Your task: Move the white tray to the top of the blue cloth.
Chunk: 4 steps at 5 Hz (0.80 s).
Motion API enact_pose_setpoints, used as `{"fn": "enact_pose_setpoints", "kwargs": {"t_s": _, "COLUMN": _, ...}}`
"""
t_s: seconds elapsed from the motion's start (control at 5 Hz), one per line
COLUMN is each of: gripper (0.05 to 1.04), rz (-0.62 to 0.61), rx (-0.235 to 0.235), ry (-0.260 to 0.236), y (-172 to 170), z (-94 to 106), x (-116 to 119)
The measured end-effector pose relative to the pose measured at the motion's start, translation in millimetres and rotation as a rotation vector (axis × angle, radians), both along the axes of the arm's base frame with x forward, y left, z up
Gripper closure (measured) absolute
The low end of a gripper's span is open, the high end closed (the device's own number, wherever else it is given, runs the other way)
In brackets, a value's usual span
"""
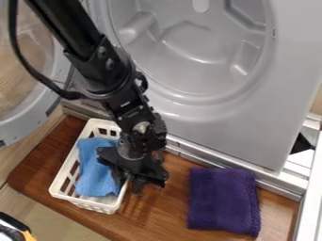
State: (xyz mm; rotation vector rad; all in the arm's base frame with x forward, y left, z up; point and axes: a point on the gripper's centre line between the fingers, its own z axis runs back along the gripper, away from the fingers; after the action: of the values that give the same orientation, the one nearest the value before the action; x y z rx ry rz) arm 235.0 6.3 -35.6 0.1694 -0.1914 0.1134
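The gripper [131, 184] hangs low over the right wall of the white plastic tray, which looks like a slotted basket [65, 175]. Its body covers part of that wall and the tray's right back area. Inside the tray lies a light blue cloth [93, 175], partly hidden by the gripper. A folded dark purple-blue cloth [223, 200] rests flat on the wooden board to the right, apart from the tray.
The wooden board [170, 207] carries both the tray and the folded cloth. Behind it stands a grey machine front [232, 127] with a round recess, and its round door [53, 101] is at the left. White rails [308, 188] edge the right side. A black-and-orange object [16, 228] is at the lower left.
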Motion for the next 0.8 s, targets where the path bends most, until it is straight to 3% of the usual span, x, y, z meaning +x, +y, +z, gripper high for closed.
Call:
{"fn": "enact_pose_setpoints", "kwargs": {"t_s": 0.2, "gripper": 0.925, "rz": 0.014, "rx": -0.001, "ry": -0.001, "y": 0.5, "z": -0.1, "x": 0.2}}
{"fn": "enact_pose_setpoints", "kwargs": {"t_s": 0.4, "gripper": 0.986, "rz": 0.011, "rx": 0.003, "ry": 0.002, "y": 0.7, "z": -0.1, "x": -0.3}}
{"fn": "enact_pose_setpoints", "kwargs": {"t_s": 0.8, "gripper": 0.993, "rz": -0.147, "rx": 0.022, "ry": -0.028, "y": -17.6, "z": 20.2, "x": -6.8}}
